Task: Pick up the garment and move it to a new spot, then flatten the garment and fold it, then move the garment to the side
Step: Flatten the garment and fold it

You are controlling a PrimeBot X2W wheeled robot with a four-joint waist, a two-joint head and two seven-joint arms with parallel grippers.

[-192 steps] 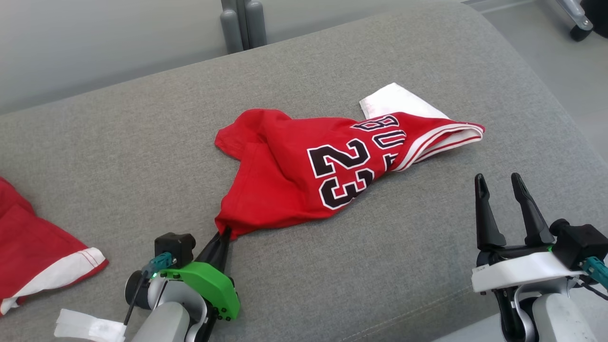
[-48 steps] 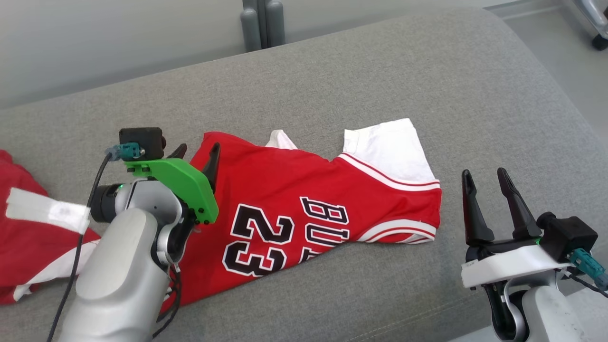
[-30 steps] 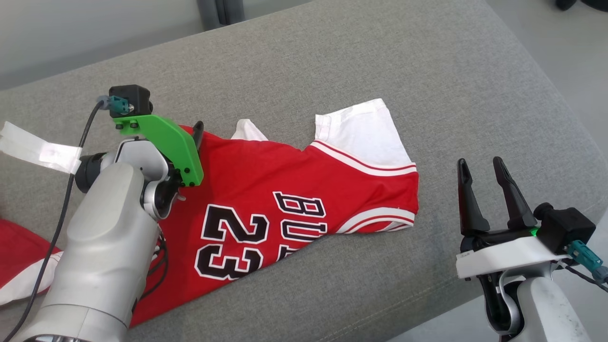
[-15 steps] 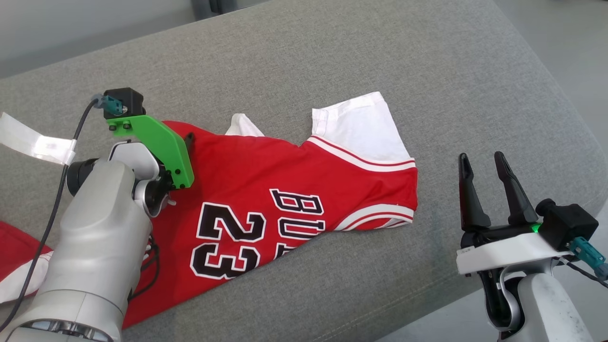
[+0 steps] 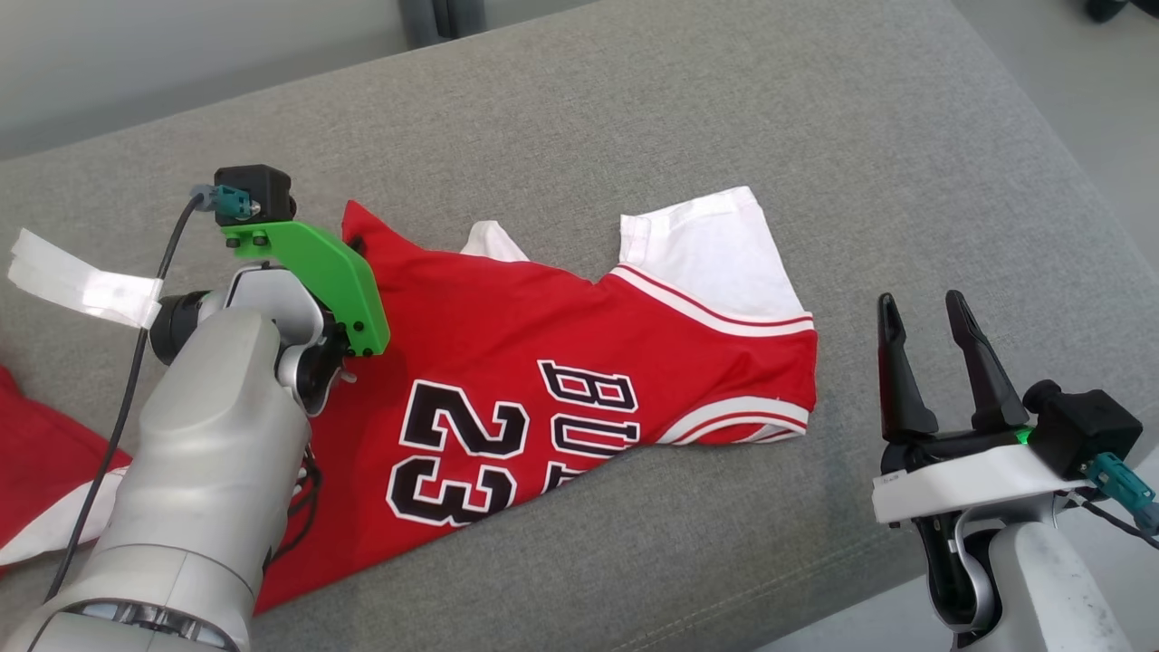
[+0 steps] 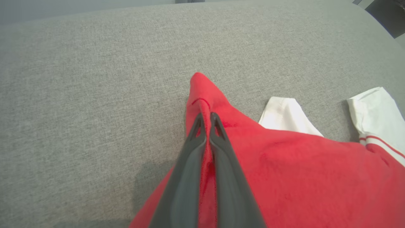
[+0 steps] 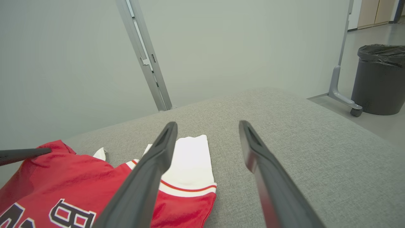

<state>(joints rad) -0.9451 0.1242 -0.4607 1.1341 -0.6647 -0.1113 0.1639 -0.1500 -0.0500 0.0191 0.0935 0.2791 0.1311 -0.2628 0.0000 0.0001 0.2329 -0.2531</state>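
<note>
The garment (image 5: 543, 335) is a red jersey with a black "23" and white sleeves, spread across the grey cushion (image 5: 634, 118). My left gripper (image 5: 358, 243) is at the jersey's far left corner, shut on a pinch of red cloth that stands up in a small peak. In the left wrist view the two fingers (image 6: 205, 118) meet with the red garment (image 6: 300, 164) between them. My right gripper (image 5: 919, 308) hovers open off the jersey's right end, holding nothing. In the right wrist view its fingers (image 7: 207, 125) frame the white sleeve of the garment (image 7: 72, 177).
A second red and white garment (image 5: 36, 471) lies at the left edge. A white tape tag (image 5: 81, 281) hangs on my left arm's cable. The cushion's edge drops off near my right arm. A black bin (image 7: 376, 79) stands on the floor beyond.
My left gripper has shut on the jersey's far left corner, which now rises in a peak. The head camera has shifted a little. The right gripper stays open.
</note>
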